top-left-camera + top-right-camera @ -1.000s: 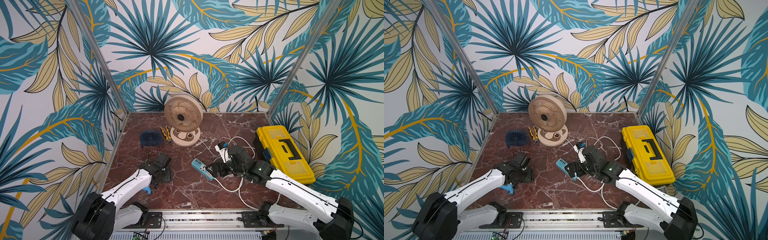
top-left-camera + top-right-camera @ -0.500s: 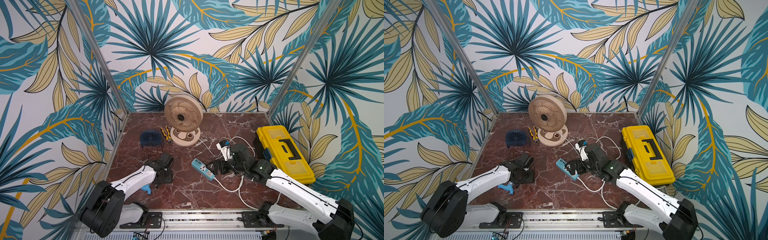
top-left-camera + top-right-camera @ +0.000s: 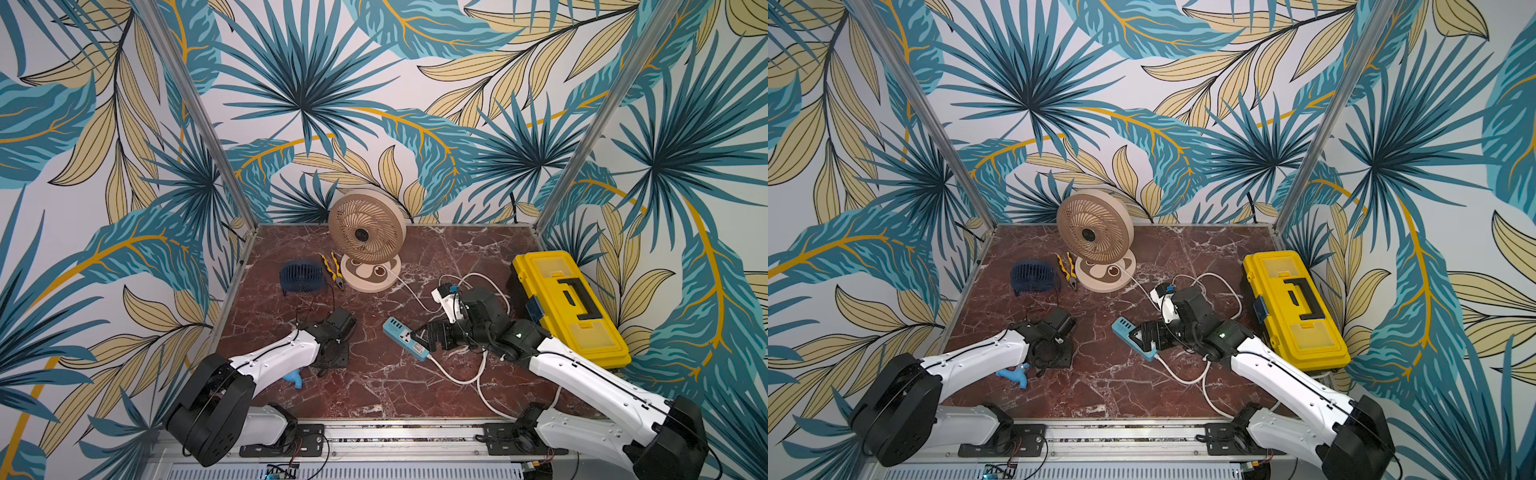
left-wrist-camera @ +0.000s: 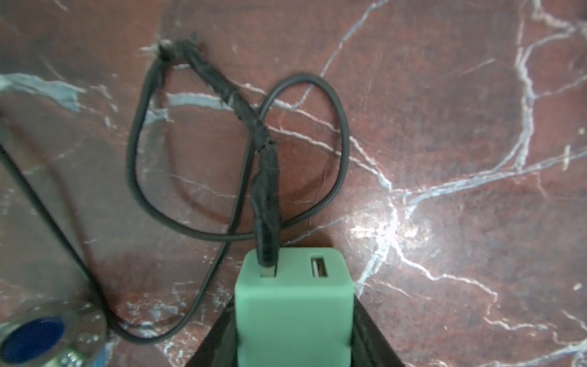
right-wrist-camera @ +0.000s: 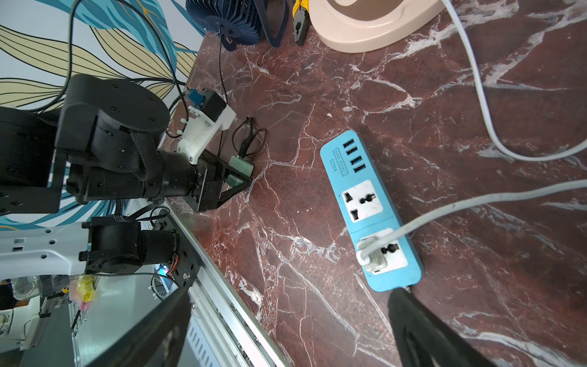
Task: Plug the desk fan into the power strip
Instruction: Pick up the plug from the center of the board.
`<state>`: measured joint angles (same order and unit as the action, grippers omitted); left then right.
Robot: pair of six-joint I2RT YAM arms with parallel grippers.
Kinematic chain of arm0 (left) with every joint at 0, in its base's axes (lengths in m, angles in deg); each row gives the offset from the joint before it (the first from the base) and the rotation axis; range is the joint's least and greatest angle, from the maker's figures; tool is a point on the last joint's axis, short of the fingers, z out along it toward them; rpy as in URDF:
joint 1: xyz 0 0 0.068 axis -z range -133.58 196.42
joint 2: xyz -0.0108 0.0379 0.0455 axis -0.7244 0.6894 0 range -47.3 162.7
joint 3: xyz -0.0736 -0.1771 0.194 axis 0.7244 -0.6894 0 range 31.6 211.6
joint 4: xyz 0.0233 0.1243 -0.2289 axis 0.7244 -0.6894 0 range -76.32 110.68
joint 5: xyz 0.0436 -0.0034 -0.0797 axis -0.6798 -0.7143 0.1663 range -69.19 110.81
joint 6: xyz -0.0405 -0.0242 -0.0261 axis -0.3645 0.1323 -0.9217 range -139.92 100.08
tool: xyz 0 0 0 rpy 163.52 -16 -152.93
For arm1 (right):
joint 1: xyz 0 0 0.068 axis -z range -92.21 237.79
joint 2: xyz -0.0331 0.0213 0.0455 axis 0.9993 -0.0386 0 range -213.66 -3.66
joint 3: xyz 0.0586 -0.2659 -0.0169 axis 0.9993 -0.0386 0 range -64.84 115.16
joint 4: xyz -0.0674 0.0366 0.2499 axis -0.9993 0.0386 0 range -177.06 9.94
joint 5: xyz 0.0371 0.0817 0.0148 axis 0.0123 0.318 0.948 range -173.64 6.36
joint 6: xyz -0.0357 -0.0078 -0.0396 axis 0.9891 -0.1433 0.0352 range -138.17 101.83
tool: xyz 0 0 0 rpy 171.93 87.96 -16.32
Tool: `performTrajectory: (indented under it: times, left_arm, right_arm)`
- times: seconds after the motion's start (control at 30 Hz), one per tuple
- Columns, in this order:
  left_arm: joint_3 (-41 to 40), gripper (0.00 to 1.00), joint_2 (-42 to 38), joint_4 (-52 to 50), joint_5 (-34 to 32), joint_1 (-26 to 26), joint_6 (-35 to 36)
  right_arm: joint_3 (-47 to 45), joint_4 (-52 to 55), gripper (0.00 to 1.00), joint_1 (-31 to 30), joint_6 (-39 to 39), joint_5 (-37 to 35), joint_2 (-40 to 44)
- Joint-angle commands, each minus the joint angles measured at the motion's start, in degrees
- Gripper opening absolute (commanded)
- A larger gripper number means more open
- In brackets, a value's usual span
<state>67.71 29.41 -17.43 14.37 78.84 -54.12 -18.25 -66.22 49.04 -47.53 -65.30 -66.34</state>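
We see the left gripper (image 5: 244,173) low over the red marble tabletop (image 3: 374,382), its jaws closed on a green USB charger (image 4: 293,317). A black cable (image 4: 343,143) is plugged into one of the charger's two ports and lies looped on the marble. The power strip (image 3: 405,338) lies flat near the middle of the table, in front of the beige fan (image 3: 365,237) and between the two arms. A white plug (image 5: 371,257) sits in the socket nearer its cord end, and the other socket is free. The right gripper (image 5: 290,292) hangs spread wide and empty just beside that cord end. A small navy fan (image 3: 302,276) stands left of the beige one.
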Motion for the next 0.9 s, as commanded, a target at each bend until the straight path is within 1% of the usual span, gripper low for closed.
performTrajectory:
  times: [0.0,0.1,0.2,0.27,0.33,0.47,0.5,0.57,0.63,0.77,0.87]
  left_arm:
    - [2.17,0.17,-1.56,-2.75,-1.80,1.63,0.34]
    - [4.29,0.13,-4.48,-3.26,-2.17,2.81,1.25]
    - [6.91,0.05,-6.70,-1.98,-1.43,3.34,2.80]
    - [9.10,0.01,-7.11,-1.24,-0.98,4.00,4.09]
    - [10.64,0.00,-7.40,0.57,-0.61,5.34,5.71]
    - [12.26,0.00,-9.05,4.97,-1.41,8.00,8.63]
    - [11.92,0.00,-9.77,6.65,-1.64,8.64,9.16]
    - [10.74,0.00,-11.24,10.73,-1.79,9.83,10.59]
    - [9.60,0.00,-12.61,14.48,-1.79,10.64,11.88]
    - [7.17,0.00,-15.32,21.12,-1.96,12.80,14.71]
    - [5.53,0.00,-16.55,26.19,-2.15,14.02,17.23]
  right_arm:
    - [-0.19,-0.30,1.00,0.17,0.61,2.53,-1.48]
    - [2.15,2.81,0.99,0.21,2.38,2.97,-3.13]
    - [5.58,7.48,1.00,0.20,3.80,1.76,-4.61]
    - [8.02,10.30,1.00,0.20,4.51,0.55,-5.67]
    - [10.09,11.66,0.99,0.17,5.59,0.95,-6.56]
    - [13.60,12.82,0.99,0.38,8.67,-1.01,-8.12]
    - [14.67,13.34,1.00,0.86,9.47,0.03,-8.87]
    - [16.89,14.40,0.98,2.44,10.29,4.70,-11.84]
    - [19.07,14.83,0.94,3.48,10.68,9.11,-14.28]
    - [22.26,14.60,0.89,5.57,10.05,14.76,-17.93]
    - [25.76,15.72,0.81,7.00,9.98,20.04,-20.77]
